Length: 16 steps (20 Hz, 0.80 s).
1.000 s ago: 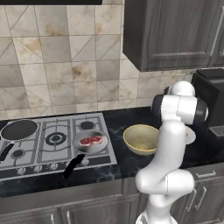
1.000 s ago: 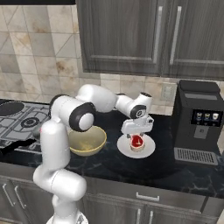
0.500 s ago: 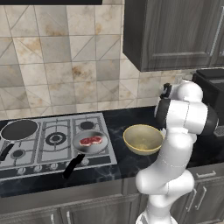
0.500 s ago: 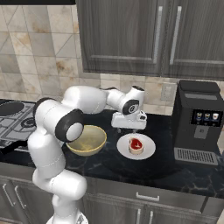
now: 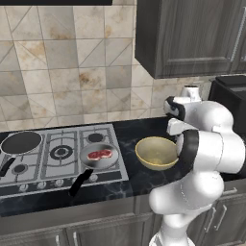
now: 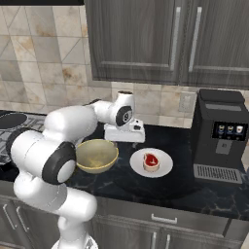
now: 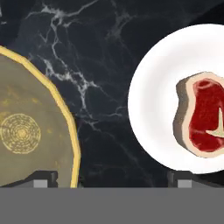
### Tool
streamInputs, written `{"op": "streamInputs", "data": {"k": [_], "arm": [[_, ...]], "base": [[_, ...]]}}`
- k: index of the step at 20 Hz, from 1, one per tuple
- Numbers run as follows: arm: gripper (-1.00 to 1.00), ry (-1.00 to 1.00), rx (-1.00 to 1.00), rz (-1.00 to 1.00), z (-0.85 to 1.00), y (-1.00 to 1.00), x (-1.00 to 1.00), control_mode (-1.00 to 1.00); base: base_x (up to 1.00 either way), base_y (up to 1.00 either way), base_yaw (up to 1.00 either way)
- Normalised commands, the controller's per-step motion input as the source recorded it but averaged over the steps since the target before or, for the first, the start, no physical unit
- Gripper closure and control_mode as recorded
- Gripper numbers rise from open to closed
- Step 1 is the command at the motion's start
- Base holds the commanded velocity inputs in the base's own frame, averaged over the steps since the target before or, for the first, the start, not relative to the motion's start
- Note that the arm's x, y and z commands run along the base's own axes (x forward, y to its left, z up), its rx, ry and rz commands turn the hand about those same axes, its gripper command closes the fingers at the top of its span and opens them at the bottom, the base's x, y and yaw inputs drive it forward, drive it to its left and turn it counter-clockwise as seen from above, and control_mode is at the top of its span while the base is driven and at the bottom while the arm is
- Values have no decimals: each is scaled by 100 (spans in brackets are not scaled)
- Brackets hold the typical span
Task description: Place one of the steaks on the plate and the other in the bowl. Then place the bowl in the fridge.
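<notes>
I have the tool [image 6: 125, 137] spread wide and empty, hanging over the dark desk [image 6: 185, 180] between the bowl [image 6: 96, 155] and the plate [image 6: 151, 163]. One steak [image 6: 151, 161] lies on the plate, just right of the bowl; the other steak [image 5: 100, 154] sits in a pan [image 5: 98, 156] on the stove [image 5: 53, 156], left of the empty bowl.

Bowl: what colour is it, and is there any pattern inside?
The bowl is pale yellow-tan, with faint concentric rings at the centre of its floor; the hand view shows this best.
</notes>
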Motion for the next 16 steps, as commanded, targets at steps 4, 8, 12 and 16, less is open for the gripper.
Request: {"op": "streamInputs", "data": {"k": [4, 8, 12, 16], "arm": [[-100, 6, -11, -19, 88, 84, -40, -100], [-100, 3, 17, -9, 24, 70, -24, -100], [-100, 6, 3, 22, 6, 100, 0, -100], [-100, 0, -15, 34, 5, 100, 0, -100]], "base": [[0, 0, 0], [0, 0, 0], [0, 0, 0], [0, 0, 0]]}}
